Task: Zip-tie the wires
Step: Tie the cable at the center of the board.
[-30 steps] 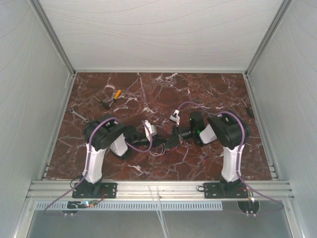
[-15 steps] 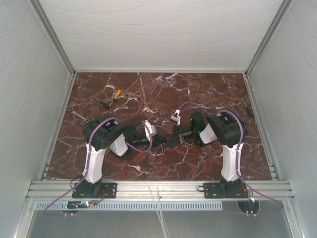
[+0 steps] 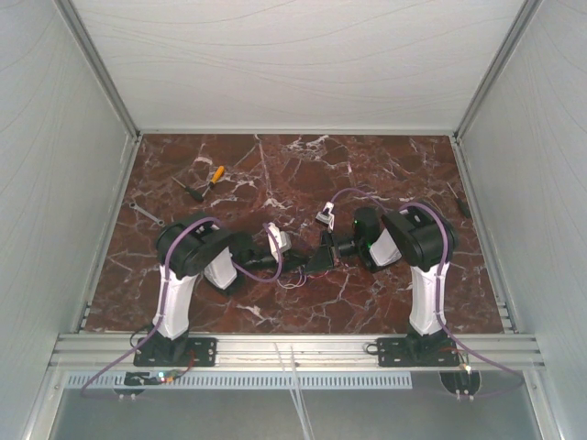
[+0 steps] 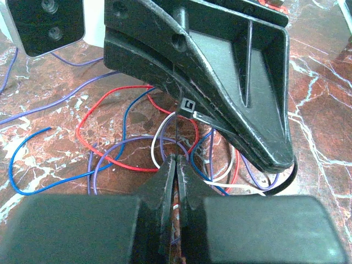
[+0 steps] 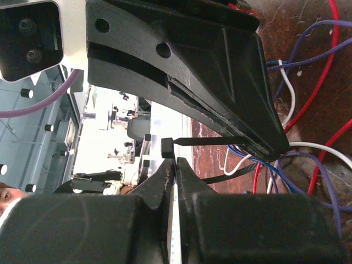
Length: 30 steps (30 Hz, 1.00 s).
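Note:
The wires [image 4: 126,148] are a loose tangle of thin red, blue, purple and white strands on the marble, seen small below the grippers as wires [image 3: 292,280] and at the right as wires [image 5: 308,137]. A black zip tie runs round some of them. My right gripper [image 5: 175,160] is shut on the tie just below its head [image 5: 168,147]. My left gripper [image 4: 176,159] is shut on the tie's thin strap, which rises toward the head [image 4: 187,105]. The two grippers meet tip to tip at mid-table, left gripper [image 3: 303,260] and right gripper [image 3: 318,258].
An orange-handled tool [image 3: 216,174], a dark tool [image 3: 190,190] and a small wrench [image 3: 145,214] lie at the back left. A dark item [image 3: 456,200] lies by the right wall. White enclosure walls ring the marble top [image 3: 385,165].
The right wrist has shifted very slightly. Both grippers stay shut on the zip tie over the wires.

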{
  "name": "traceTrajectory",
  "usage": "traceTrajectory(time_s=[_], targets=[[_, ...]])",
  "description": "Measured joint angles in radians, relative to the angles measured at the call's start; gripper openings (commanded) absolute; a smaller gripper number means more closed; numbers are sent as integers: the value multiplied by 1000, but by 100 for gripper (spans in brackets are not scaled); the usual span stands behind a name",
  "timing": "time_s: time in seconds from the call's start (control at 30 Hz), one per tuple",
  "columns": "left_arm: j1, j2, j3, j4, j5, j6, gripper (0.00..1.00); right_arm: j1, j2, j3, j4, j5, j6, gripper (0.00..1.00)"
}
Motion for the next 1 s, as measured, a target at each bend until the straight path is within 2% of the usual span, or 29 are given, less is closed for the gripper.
traceTrajectory(time_s=[1.0], targets=[[-6, 0, 0, 0, -12, 18, 0, 0, 15, -21, 87, 1, 72, 0]])
